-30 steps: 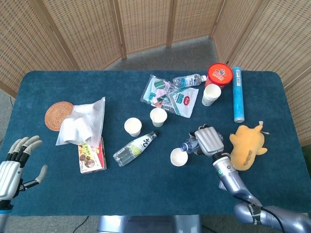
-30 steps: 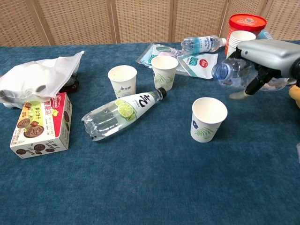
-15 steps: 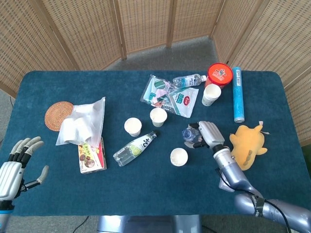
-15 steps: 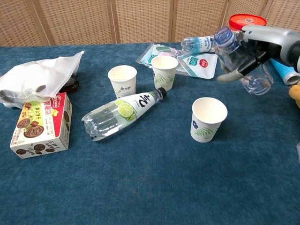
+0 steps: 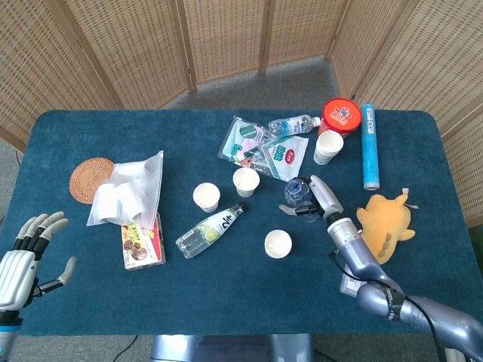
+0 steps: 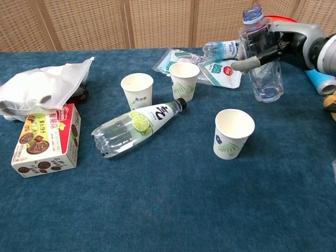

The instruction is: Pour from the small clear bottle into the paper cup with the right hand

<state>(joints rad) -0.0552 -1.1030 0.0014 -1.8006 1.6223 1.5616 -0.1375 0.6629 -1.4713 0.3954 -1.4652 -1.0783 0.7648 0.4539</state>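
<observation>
My right hand point(image 5: 318, 197) point(image 6: 281, 44) grips the small clear bottle point(image 5: 295, 197) point(image 6: 259, 58), which stands nearly upright with its open blue-ringed mouth on top. Its base hovers just above the blue table, behind and to the right of a paper cup point(image 5: 278, 243) point(image 6: 233, 133) that stands upright with a leaf print. My left hand point(image 5: 23, 253) hangs open at the table's near left corner, holding nothing.
Two more paper cups point(image 6: 137, 90) point(image 6: 184, 81) stand mid-table, and a lime-label bottle point(image 6: 136, 126) lies beside them. A snack box point(image 6: 45, 139), white bag point(image 6: 44, 84), packets point(image 5: 266, 149), red tub point(image 5: 341, 115), blue tube point(image 5: 369, 145) and yellow plush point(image 5: 385, 223) surround the area.
The right hand has swung the bottle from lying tilted over the paper cup back to upright, moving it away toward the far side of the table. The left hand stayed still.
</observation>
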